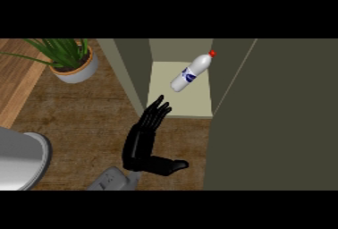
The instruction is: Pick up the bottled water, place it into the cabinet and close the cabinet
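- Grey object [23, 159]: rounded, at the view's left edge, well to the left of the hand and level with its wrist
- Plant [65, 53]: green leaves in a white pot with an orange rim, standing on the floor [86, 120] up and to the left of the hand, well apart from it
- Hand [142, 141]: one black hand in view, on a grey forearm entering from the lower edge; which arm it belongs to cannot be told. Fingers straight and held close together, pointing up and slightly right toward the cabinet opening; thumb spread out to the lower right. It holds nothing
- Cabinet [277, 125]: open, directly beyond the fingertips; pale shelf [185, 103] just ahead of them, dark door panel to the right of the hand
- Bottle [191, 74]: white with a blue label and red cap, inside the cabinet, lying tilted on the shelf with the cap toward the upper right; up and to the right of the fingertips, clear of the hand
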Motion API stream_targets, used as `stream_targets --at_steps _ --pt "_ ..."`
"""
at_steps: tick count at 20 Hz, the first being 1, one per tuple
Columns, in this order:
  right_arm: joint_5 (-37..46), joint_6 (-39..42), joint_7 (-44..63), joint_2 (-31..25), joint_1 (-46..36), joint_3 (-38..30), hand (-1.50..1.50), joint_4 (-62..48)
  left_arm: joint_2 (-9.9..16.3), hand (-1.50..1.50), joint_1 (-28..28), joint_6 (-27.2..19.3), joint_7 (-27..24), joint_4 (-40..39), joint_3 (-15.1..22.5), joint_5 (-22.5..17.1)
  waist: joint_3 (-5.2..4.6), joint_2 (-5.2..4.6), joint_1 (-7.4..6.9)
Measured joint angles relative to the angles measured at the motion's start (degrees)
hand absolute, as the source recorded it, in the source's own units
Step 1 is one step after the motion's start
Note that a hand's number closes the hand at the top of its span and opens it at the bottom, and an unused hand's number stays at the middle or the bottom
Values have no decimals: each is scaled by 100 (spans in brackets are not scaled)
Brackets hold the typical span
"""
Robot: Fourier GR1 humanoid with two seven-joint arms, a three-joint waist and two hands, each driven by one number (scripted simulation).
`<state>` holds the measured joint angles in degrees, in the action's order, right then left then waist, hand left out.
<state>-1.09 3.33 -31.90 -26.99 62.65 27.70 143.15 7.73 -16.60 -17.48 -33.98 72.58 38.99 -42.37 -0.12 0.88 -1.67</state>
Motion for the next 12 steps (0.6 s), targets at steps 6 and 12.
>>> stream_targets --at_steps 6,12 --pt "129 307 35 -599 -139 120 150 -34 967 -150 1331 249 -263 1254 41 -48 -7 -5 -78" --pt "268 627 74 -1303 -632 174 150 -18 1854 -150 2097 796 -591 1891 -171 -132 -26 8 -155"
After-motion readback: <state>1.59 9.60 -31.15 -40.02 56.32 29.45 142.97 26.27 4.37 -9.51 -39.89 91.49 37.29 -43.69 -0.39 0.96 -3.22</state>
